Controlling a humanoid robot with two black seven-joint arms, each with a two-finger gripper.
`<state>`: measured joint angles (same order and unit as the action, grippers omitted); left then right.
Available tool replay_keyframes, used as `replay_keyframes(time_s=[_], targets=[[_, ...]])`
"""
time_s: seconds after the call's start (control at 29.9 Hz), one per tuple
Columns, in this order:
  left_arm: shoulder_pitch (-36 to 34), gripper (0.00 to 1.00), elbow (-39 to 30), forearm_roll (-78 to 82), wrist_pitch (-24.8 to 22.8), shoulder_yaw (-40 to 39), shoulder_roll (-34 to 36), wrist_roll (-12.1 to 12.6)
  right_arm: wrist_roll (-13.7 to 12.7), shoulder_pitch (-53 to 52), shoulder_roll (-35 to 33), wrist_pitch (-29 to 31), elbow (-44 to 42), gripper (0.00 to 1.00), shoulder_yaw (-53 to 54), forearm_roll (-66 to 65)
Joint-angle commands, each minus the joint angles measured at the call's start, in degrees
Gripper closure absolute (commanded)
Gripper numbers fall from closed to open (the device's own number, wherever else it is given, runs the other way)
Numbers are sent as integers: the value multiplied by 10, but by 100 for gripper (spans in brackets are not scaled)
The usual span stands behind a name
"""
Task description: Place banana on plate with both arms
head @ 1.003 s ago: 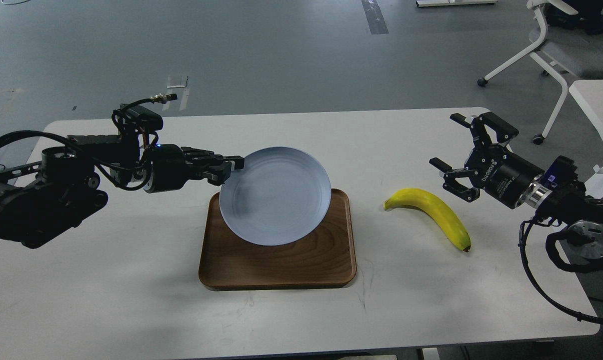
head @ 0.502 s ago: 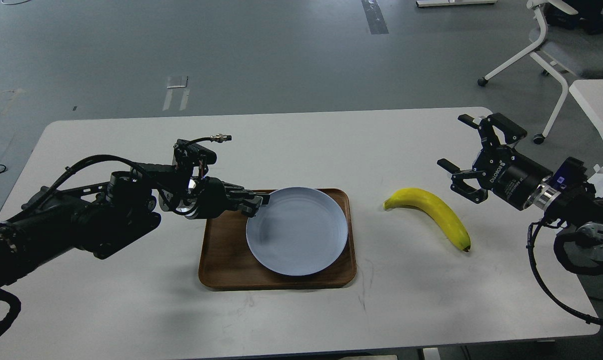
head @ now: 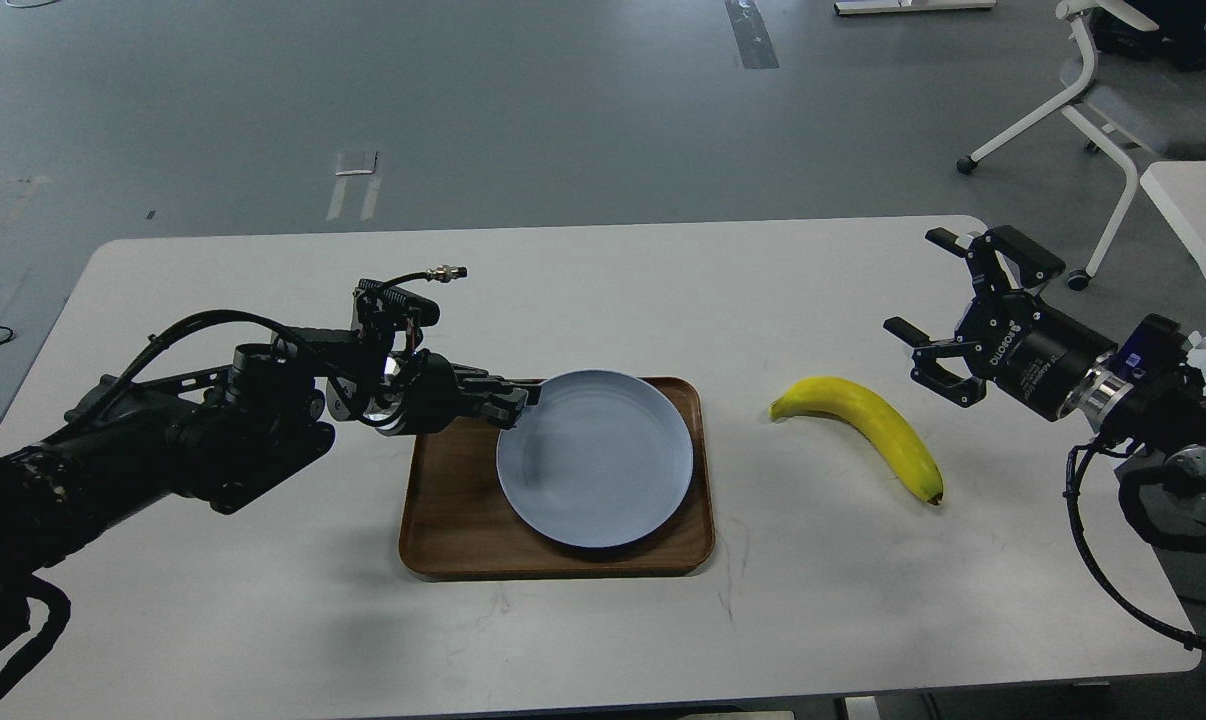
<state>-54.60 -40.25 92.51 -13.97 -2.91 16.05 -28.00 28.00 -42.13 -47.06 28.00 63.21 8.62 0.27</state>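
While the banana [head: 860, 432] lies on the table [head: 213, 590] just below-left of the right gripper [head: 948, 315], that claw's fingers are spread, empty. L gripper [head: 518, 400] is letting go of the plate [head: 595, 458] rim; plate sits in tray [head: 443, 520], well apart from banana.

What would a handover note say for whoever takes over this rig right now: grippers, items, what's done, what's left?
Left gripper: letting go of the rim of the round pale blue-grey plate, which sits on the brown wooden tray.
Right gripper: open, empty, hovering beyond the curved yellow banana, not touching it.
Banana lies on the white table, right of the tray.
Done: plate set on tray.
Left: finish releasing the plate, grasp the banana, put it on the plate.
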Motion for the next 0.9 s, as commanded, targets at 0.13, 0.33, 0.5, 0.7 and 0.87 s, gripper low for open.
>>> replay_keyframes(time_s=[0.13,0.33,0.5,0.7,0.87], targets=[[-16,0,-27,-28,-2,-11,47,0,0,4,-5,0,1,0,0,0],[-40,0,-72,-359,-3,-29,106,0,0,5,-7,0,0,0,0,0],[-38,0,-77,-671,-5,-33,138,0,0,5,-7,0,0,0,-1,0],[24,0,-73,-836,-10,-53,176,0,0,5,-7,0,-5,0,-1,0],[119,0,-58,-878,-102,-159,185,0,0,5,-11,0,-5,0,1,0]])
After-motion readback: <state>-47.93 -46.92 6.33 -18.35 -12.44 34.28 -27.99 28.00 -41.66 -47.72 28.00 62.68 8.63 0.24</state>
